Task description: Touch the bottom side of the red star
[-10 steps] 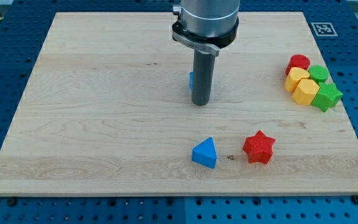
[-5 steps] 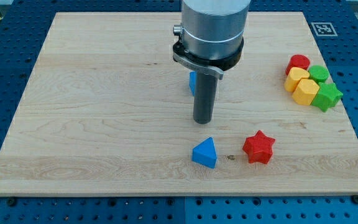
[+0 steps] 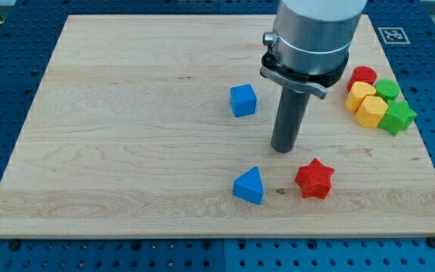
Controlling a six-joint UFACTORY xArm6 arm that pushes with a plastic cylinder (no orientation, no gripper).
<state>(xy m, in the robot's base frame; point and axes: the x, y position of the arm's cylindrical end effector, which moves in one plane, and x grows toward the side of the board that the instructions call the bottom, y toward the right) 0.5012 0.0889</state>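
Note:
The red star (image 3: 313, 179) lies on the wooden board (image 3: 127, 151) near the view's bottom, right of centre. My tip (image 3: 283, 149) rests on the board just above and to the left of the star, a short gap apart from it. A blue triangular block (image 3: 249, 186) lies left of the star. A blue cube (image 3: 242, 100) sits left of the rod, near the board's middle.
A cluster at the view's right edge holds a red cylinder (image 3: 363, 76), two yellow blocks (image 3: 366, 104), a green block (image 3: 387, 89) and a green star (image 3: 397, 117). A fiducial marker (image 3: 393, 35) sits at the board's top right corner.
My tip has moved to the view's right and slightly down, from beside the blue cube toward the red star. The blue cube, once hidden behind the rod, now shows fully. No block has moved.

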